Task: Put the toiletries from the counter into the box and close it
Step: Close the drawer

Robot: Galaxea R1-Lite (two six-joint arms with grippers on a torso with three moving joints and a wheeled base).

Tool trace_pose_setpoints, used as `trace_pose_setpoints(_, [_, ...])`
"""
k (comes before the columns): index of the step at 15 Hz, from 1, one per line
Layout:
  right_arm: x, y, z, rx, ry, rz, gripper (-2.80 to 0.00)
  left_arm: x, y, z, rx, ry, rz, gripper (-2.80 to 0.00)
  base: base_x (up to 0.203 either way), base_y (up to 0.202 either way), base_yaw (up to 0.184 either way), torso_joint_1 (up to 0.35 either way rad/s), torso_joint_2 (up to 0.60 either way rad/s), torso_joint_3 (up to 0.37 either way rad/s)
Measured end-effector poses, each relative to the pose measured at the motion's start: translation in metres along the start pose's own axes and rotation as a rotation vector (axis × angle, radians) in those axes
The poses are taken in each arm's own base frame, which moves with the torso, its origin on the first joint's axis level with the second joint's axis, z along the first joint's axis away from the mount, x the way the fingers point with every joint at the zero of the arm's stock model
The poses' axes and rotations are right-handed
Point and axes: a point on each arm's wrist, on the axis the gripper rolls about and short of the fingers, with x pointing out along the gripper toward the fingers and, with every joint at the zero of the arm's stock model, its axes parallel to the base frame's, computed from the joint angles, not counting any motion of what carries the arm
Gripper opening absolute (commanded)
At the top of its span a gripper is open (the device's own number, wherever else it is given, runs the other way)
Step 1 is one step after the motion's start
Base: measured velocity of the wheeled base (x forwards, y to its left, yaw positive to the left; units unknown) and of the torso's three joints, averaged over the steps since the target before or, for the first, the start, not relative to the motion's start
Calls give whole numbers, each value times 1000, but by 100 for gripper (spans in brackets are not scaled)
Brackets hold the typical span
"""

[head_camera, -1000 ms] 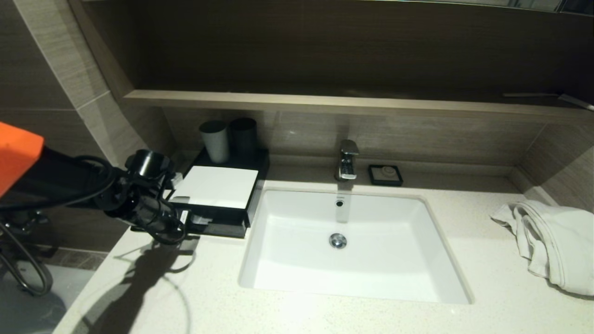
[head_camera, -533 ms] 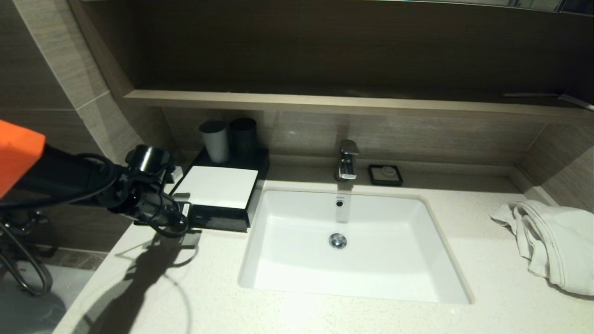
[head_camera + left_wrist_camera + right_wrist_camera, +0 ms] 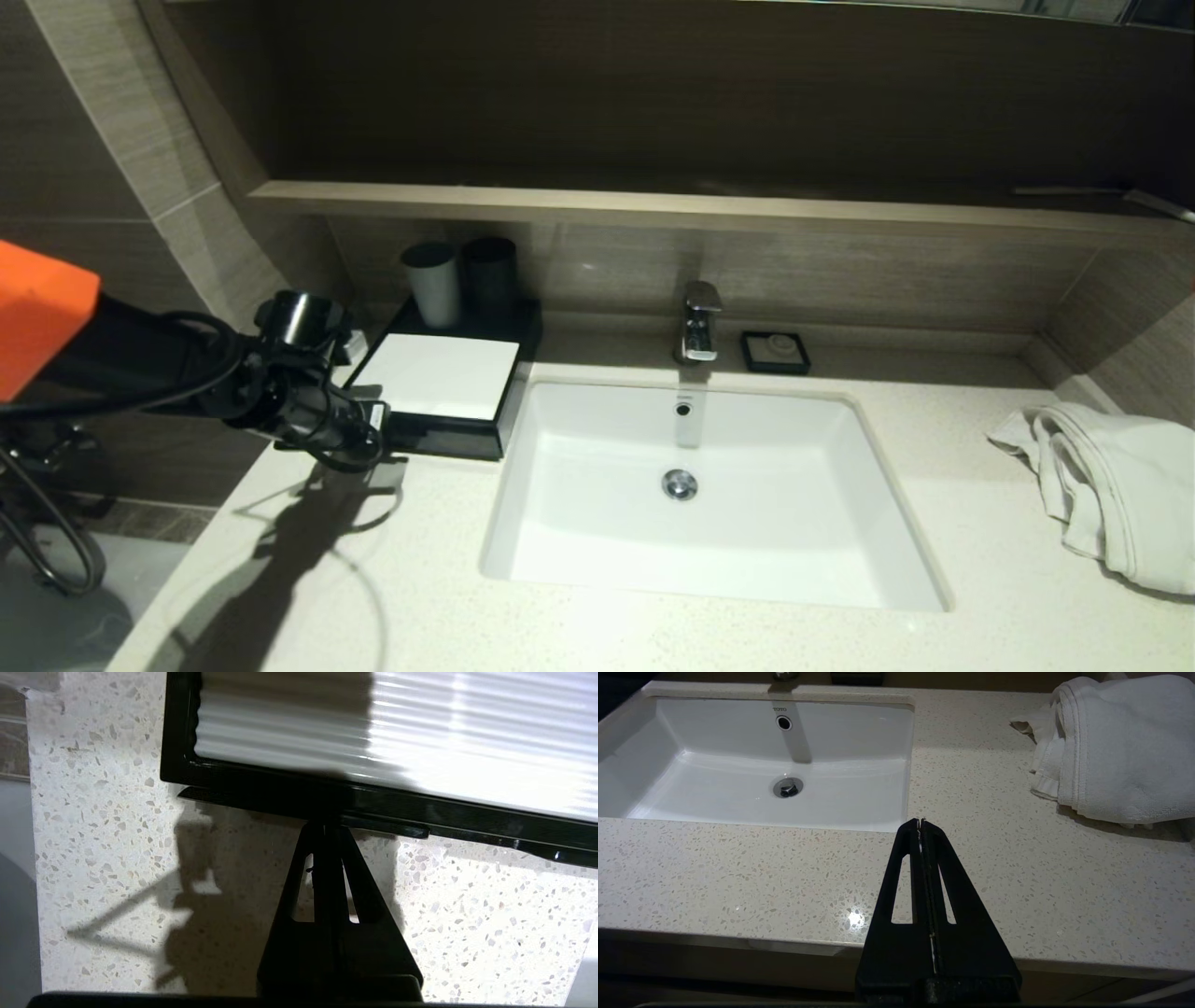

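Observation:
The black box (image 3: 439, 378) with its white top panel stands on the speckled counter (image 3: 420, 579), left of the basin. My left gripper (image 3: 383, 417) is shut, and its tips (image 3: 325, 826) rest against the box's black front (image 3: 467, 816). There a thin drawer lip (image 3: 387, 829) juts out slightly. No toiletries show in any view. My right gripper (image 3: 920, 822) is shut and empty, hovering over the counter's front edge near the basin's right corner; it is outside the head view.
A white basin (image 3: 709, 495) with a chrome tap (image 3: 700, 322) fills the middle. Two cups (image 3: 432, 283) stand behind the box, and a small black soap dish (image 3: 775, 352) sits by the tap. A white towel (image 3: 1111, 485) lies at the right. A wooden shelf (image 3: 653, 210) overhangs the back.
The box's drawer stuck out a second ago and has slid in almost flush. My left gripper moved forward with it, staying shut.

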Motion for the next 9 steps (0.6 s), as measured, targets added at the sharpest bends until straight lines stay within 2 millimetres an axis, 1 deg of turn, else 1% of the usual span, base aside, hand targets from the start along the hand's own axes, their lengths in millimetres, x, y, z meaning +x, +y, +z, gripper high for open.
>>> trace_pose_setpoints(3, [0,0,0,0,0,0,-280,1,0,3,-27,-34,-2,-280,0,0,0,0,0,0])
trace_pose_setpoints(9, [0,0,0,0,0,0,-280,0,0,4,-38,-45,-3,-280,0,0,0,0,0,0])
